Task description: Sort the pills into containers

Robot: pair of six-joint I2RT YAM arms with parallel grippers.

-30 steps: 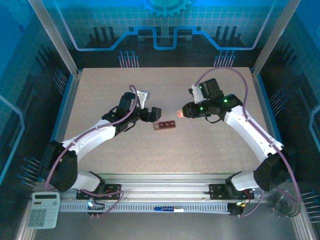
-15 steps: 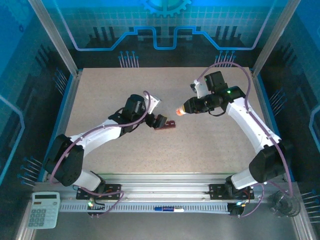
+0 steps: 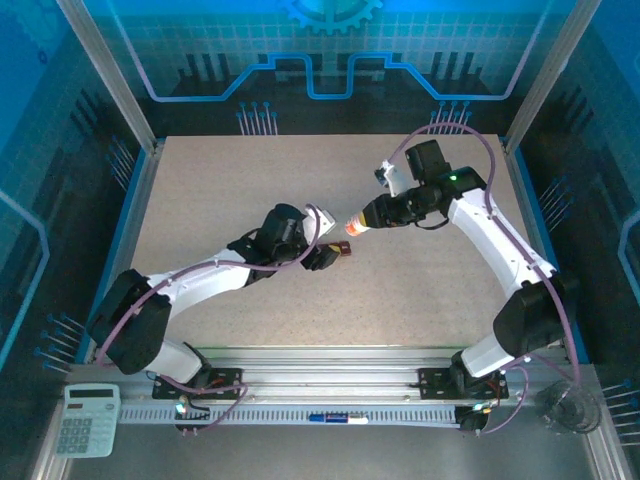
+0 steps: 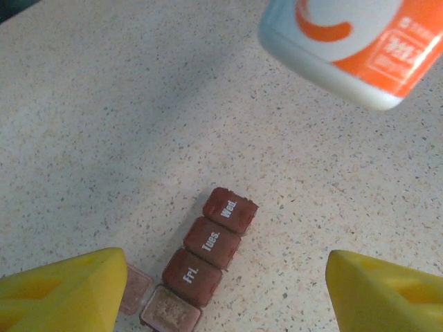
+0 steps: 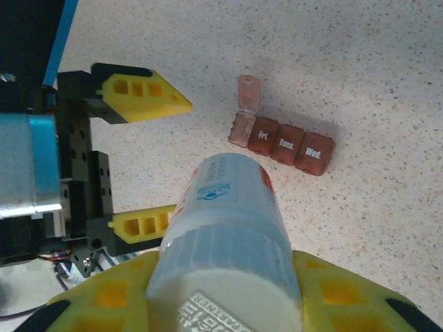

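The left pincer (image 3: pixel 322 256) hangs low over the middle of the speckled table (image 3: pixel 200 180) with its yellow fingers (image 4: pixel 66 290) spread wide and nothing clasped between them. In the left wrist view, the containers (image 4: pixel 211 252) lie in the gap between the two fingers. They form a dark reddish-brown strip of four square compartments in a row. Three lids are down and read "Fri.", "Tues." and "Wed."; the fourth, at the Fri. end, has its lid (image 5: pixel 248 93) flipped open. The left finger overlaps that lid in the left wrist view, but whether it touches cannot be told. In the top view the containers (image 3: pixel 341 252) sit near the table's centre, partly covered by the left pincer. The right pincer (image 3: pixel 377 214) is clenched around a white bottle with an orange label (image 5: pixel 228 207), held off the table and tilted. In the top view, the bottle's free end (image 3: pixel 353 226) points left and down, just to the far right of the containers. From the right wrist, the left pincer (image 5: pixel 176 159) shows beside the bottle, jaws apart.
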